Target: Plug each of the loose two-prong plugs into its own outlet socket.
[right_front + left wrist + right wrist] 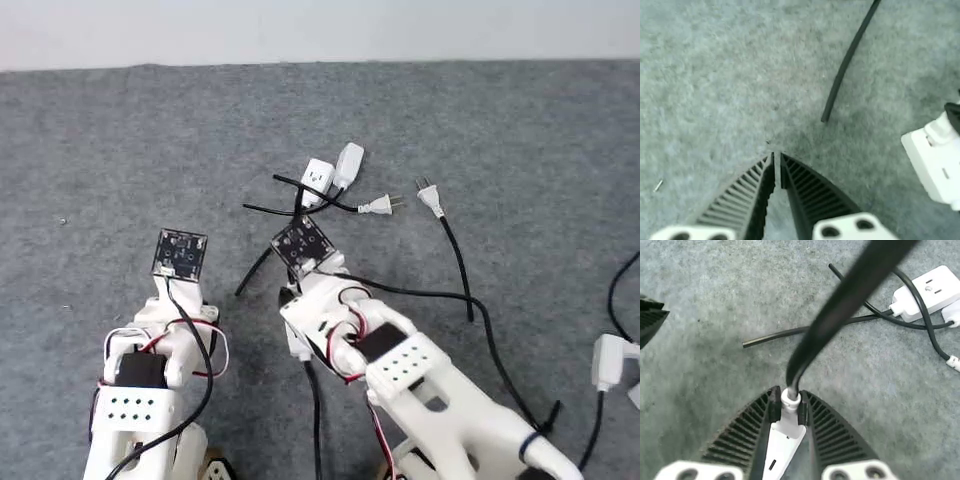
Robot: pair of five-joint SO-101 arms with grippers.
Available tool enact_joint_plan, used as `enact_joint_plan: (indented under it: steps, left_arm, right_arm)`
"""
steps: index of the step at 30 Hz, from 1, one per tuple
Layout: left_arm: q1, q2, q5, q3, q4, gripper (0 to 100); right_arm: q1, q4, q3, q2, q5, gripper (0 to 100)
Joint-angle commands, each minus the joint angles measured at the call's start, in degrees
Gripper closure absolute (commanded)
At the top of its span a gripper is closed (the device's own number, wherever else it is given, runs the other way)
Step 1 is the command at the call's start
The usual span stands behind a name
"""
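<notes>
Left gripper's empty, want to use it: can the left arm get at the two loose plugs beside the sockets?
Probably not cleanly. The right arm, its right gripper shut on a white plug, sits between the left gripper and the loose plugs, and black cables cross that ground.

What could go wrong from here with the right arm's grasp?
The right tool pinches the white plastic plug at its cable end, prongs hidden, so aiming could fail. Its thick black cable crosses the wrist view, and thin black cables overlie the white rectangular outlet socket, which could drag.
</notes>
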Motion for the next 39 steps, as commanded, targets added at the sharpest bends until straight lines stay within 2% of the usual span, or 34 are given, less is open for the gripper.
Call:
enact_joint_plan:
  steps: [1,7,15,19,26,30,33,37,39]
  left_arm:
    - [0.5,-0.4,-0.5,-1.2,0.4,98]
    - [0.5,-0.4,-0.6,-1.2,0.5,98]
    - [0.6,-0.4,-0.6,-1.1,0.5,98]
    - [0.6,-0.4,-0.9,-1.0,0.4,98]
    - [0.6,-0.4,-0.9,-0.9,0.4,98]
    - [0.6,-0.4,-0.9,-0.9,0.4,98]
    - [0.6,-0.4,-1.0,-0.9,0.3,98]
    - [0.6,-0.5,-1.0,-0.9,0.2,98]
    - [0.4,-0.5,-1.0,-0.9,-0.5,98]
  right_arm:
    - [-0.1,-0.1,3.6,-3.9,3.2,99.0]
    - [-0.3,0.6,11.7,-14.5,6.5,99.0]
    - [-0.3,14.3,14.2,-23.4,12.5,99.1]
    - [-0.3,14.6,12.1,-19.3,12.9,99.1]
    - [0.0,19.0,1.8,-1.9,13.1,99.0]
    - [-0.2,19.5,-0.1,-0.9,12.6,98.5]
    - [-0.4,19.9,0.1,-3.2,10.8,92.4]
    - [-2.0,25.4,-1.6,-6.8,0.1,74.7]
    - [-4.4,29.1,-2.9,-8.6,-2.0,68.7]
